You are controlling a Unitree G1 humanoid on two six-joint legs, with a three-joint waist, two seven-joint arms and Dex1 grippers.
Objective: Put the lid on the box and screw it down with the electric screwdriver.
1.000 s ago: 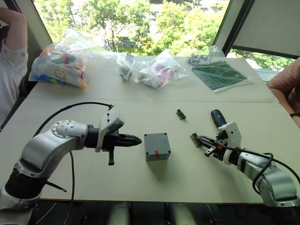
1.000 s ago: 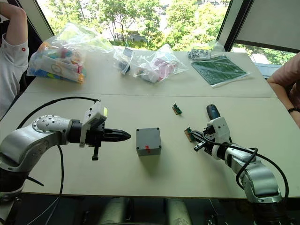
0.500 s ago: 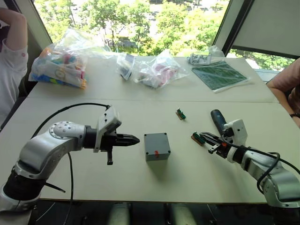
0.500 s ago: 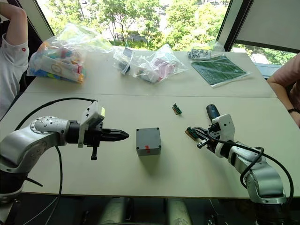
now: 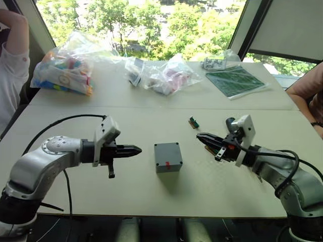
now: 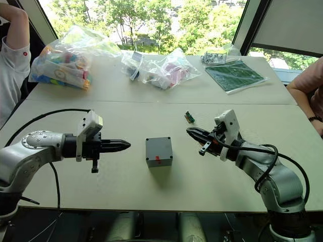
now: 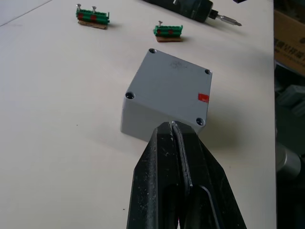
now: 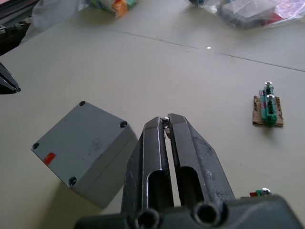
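R tool (image 6: 194, 133), tips pinched on a small screw (image 8: 164, 119), points at the box (image 6: 159, 150) just ahead. L tool (image 6: 121, 145), tips together & empty, faces it from opposite side.

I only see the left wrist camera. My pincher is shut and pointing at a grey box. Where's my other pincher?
Observer: The right gripper hovers on the other side of the box, pointing back at it.
Operator: Is it holding something?
Observer: Its tips pinch a tiny shiny thing, probably a screw.
Operator: What's farther away on the table?
Observer: Clear bags of parts and a green mat lie near the far edge.
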